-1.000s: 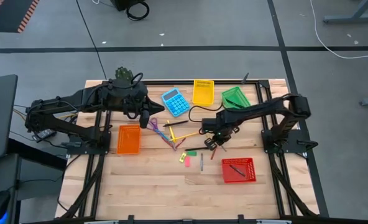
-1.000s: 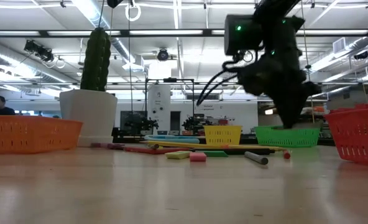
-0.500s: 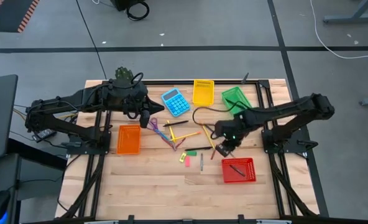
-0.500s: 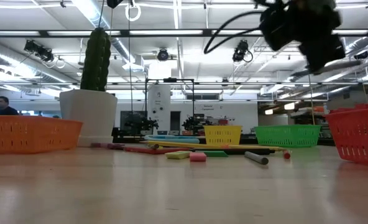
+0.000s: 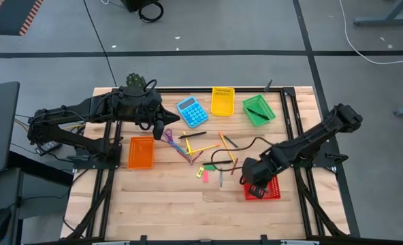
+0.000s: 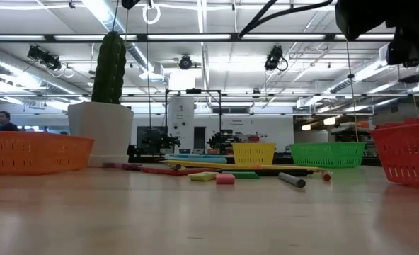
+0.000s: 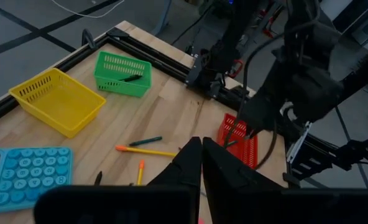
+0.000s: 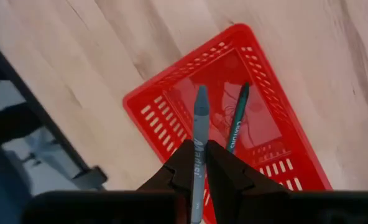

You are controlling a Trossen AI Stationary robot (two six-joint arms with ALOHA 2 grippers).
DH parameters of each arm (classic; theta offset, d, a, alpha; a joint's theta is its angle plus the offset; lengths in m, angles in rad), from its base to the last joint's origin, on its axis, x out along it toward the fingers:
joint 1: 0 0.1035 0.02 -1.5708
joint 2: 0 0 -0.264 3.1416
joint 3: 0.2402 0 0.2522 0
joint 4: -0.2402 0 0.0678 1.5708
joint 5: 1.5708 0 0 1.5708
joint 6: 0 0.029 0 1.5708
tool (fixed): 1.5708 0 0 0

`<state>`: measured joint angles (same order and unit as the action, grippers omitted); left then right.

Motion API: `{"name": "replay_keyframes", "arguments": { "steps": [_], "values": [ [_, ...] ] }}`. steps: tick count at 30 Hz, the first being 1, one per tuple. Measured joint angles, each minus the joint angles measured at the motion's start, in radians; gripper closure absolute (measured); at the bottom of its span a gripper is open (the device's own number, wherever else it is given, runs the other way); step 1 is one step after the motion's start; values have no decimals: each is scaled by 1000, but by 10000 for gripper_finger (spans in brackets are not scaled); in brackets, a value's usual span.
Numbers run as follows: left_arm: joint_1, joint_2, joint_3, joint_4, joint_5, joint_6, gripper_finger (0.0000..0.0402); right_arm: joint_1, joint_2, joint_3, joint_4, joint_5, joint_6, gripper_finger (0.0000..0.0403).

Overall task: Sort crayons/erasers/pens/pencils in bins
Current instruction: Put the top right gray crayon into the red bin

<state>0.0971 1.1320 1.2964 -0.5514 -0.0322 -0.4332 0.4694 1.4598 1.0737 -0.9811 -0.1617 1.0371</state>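
Grey slim pen [image 8: 199, 133] pinched in right gripper [image 8: 197, 163], lower right high view | poised over red mesh bin [image 8: 171, 99] for drop | left gripper [image 7: 201, 163] closed empty, upper left, waiting

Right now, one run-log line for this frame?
right gripper: shut on grey pen, above red bin | bin: one dark pen | left gripper: shut, by calculator

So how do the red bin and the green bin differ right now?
The red bin sits at the table's near right with the right gripper over it, shut on a grey pen; the green bin sits at the far edge with no arm above. The red bin holds a dark green pen; the green bin holds one dark stick. Both are small mesh baskets.
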Motion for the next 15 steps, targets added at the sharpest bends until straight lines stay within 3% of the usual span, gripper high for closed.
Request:
{"name": "replay_keyframes", "arguments": {
  "steps": [15],
  "values": [
    [-1,0,0,0,0,-2,383,18,163,-8,38,10,32,362]
  ]
}}
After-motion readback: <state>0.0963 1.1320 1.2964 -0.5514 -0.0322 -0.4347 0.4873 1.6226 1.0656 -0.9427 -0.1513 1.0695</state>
